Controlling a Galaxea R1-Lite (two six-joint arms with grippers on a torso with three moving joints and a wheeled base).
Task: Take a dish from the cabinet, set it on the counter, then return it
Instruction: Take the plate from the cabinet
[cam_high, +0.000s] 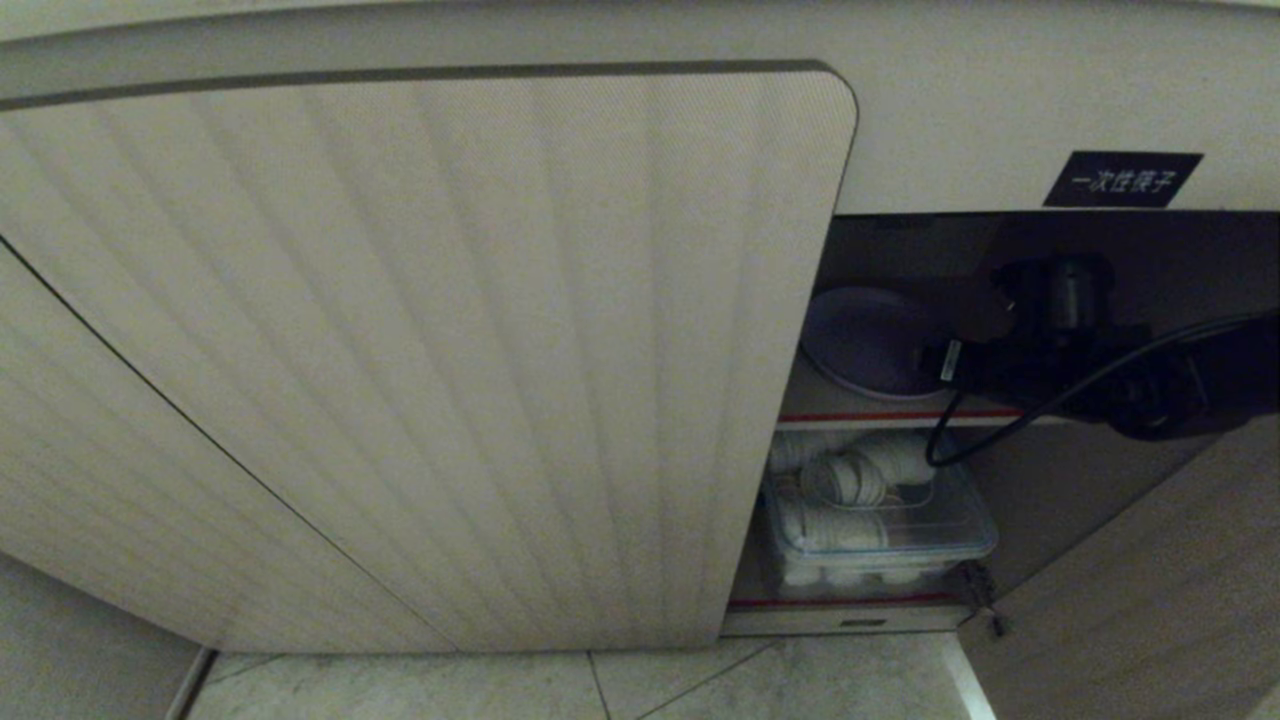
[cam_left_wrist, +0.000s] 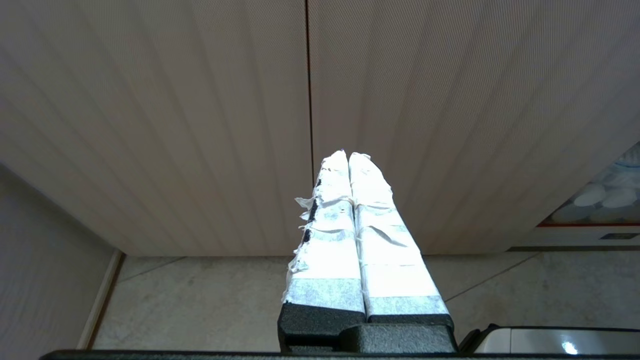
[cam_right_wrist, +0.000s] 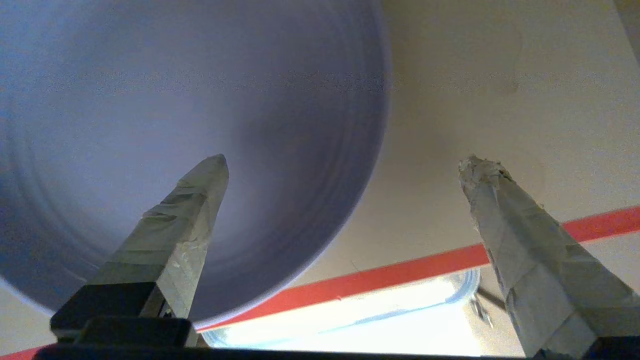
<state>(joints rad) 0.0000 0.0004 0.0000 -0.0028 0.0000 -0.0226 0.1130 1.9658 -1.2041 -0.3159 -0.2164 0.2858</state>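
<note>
On the red-edged upper shelf of our ribbed beige cabinet, the round lavender plastic dish lies under our right gripper, fingers spread wide, grasping nothing; our left gripper is clenched.

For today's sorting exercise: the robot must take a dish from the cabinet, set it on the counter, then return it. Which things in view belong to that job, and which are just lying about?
Belong to the job:
- dish, on the upper shelf
- cabinet
- right gripper, open over the dish

Just lying about:
- clear lidded box of white items, lower shelf
- black label
- left gripper, shut, parked near the door
</note>
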